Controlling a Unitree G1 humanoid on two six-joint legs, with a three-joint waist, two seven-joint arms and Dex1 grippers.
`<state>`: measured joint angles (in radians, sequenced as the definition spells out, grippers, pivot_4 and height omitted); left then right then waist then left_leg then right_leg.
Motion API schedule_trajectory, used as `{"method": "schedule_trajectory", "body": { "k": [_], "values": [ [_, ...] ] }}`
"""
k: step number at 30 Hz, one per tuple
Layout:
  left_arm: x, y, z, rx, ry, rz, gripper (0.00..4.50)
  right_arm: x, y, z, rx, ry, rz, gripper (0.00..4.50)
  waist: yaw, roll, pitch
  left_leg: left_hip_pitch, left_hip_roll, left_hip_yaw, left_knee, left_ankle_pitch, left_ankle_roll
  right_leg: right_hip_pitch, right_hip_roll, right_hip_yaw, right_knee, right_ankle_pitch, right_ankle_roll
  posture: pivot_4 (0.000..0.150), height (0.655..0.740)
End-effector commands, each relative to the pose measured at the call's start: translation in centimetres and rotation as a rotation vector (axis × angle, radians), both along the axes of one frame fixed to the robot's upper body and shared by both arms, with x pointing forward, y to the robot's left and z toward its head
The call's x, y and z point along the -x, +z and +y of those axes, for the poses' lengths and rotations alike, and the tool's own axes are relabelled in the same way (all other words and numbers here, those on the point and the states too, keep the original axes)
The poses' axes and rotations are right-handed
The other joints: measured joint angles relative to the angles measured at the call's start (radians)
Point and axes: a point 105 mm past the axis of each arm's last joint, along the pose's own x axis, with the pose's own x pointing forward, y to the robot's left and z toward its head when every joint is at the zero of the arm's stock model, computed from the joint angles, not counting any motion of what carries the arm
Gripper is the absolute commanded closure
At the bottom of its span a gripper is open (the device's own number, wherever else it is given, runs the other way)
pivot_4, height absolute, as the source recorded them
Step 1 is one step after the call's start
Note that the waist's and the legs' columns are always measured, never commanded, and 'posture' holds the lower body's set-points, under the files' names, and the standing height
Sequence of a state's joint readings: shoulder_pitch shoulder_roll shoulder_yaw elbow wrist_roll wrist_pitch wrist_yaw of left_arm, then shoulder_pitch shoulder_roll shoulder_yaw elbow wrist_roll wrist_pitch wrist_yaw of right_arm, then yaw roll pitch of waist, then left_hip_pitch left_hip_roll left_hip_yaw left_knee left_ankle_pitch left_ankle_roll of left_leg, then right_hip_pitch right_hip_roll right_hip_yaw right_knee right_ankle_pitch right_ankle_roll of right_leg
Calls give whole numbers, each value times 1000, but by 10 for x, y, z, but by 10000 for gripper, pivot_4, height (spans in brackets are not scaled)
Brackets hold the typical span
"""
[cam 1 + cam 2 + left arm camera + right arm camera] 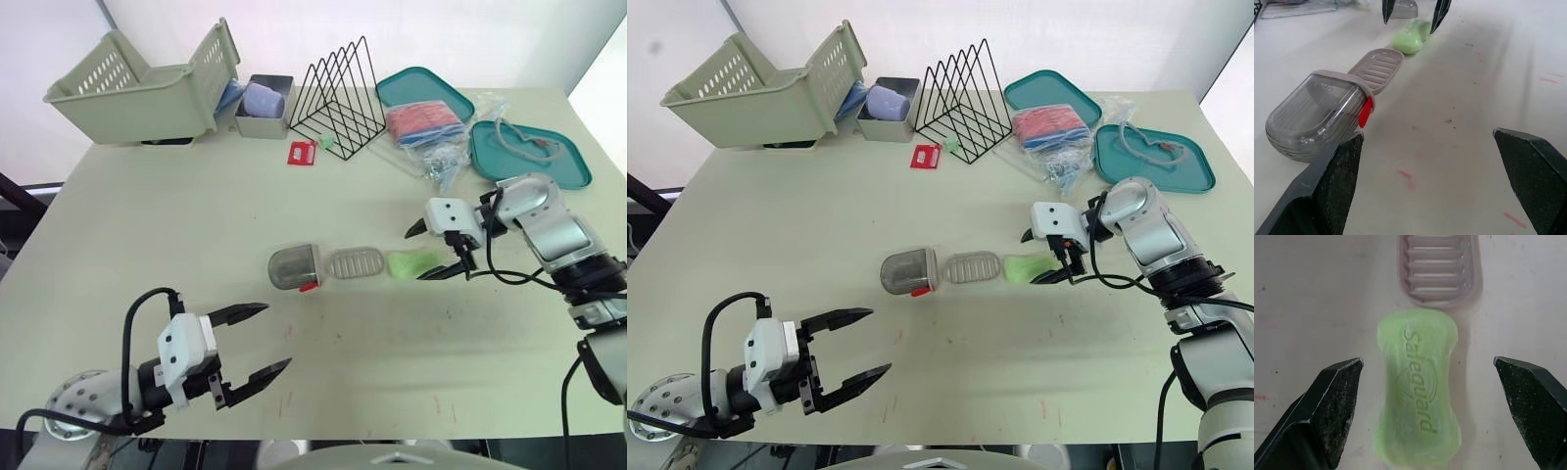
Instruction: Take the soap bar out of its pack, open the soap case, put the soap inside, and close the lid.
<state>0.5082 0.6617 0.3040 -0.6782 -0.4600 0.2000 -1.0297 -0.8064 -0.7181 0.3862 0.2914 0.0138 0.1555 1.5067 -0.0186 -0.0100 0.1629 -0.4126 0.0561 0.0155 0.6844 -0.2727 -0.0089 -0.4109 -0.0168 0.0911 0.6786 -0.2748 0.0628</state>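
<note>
Soap bar (1418, 391) lies bare and flat on the table (196, 215). It is pale green and glossy, an oblong pinched at the waist, with "Safeguard" pressed into its upper face (the letters run along its length). Its long axis runs left to right across the table, in line with the open soap case (338, 264). The bar's left end sits just beside the rounded end of the case's ribbed base (357, 263). Past that base lies the smoky domed lid (295, 267) with its red latch (309, 287). My right claw (415, 256) reaches in from the right with its two black fingers spread wide, one flanking each long side of the bar, neither touching it. My left claw (278, 335) hangs near the table's front edge, fingers likewise apart and holding nothing, well apart from the soap.
</note>
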Motion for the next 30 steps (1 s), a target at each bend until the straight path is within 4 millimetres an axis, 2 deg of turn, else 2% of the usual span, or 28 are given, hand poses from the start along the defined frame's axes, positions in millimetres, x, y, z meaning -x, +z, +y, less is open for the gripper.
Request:
{"method": "schedule_trajectory", "body": {
  "k": [1,7,13,20,23,26,27,30],
  "values": [
    [-2,8,-1,22,-9,-22,92,0,9,1,-1,13,-28,0,0,0,0,0,0,0,0,0,0,0,0,0,0,0,0,1500,7400],
    [-2,8,-3,18,-26,-18,92,2,4,5,-1,17,-31,0,-1,0,0,0,0,0,0,0,0,0,0,0,0,0,0,1500,7400],
    [-3,9,-7,30,-18,-23,92,3,-9,6,21,8,-26,0,0,0,0,0,0,0,0,0,0,0,0,0,0,0,0,1500,7400],
    [-6,12,-11,31,-6,-33,92,1,-13,8,34,4,-38,0,0,0,0,0,0,0,0,0,0,0,0,0,0,0,0,1500,7400],
    [-8,13,-12,34,-2,-34,0,0,-11,8,27,-3,-44,7319,0,0,0,0,0,0,0,0,0,0,0,0,0,0,0,1500,7400],
    [-9,14,-12,34,-1,-32,0,-1,-9,9,24,-4,-46,24168,0,0,0,0,0,0,0,0,0,0,0,0,0,0,0,1500,7400],
    [-9,14,-12,33,-1,-32,0,-1,-9,9,26,-2,-47,28131,0,0,0,0,0,0,0,0,0,0,0,0,0,0,0,1500,7400],
    [-9,14,-11,33,1,-31,0,-1,-4,10,18,1,-53,28917,0,0,0,0,0,0,0,0,0,0,0,0,0,0,0,1500,7400]
  ]
}}
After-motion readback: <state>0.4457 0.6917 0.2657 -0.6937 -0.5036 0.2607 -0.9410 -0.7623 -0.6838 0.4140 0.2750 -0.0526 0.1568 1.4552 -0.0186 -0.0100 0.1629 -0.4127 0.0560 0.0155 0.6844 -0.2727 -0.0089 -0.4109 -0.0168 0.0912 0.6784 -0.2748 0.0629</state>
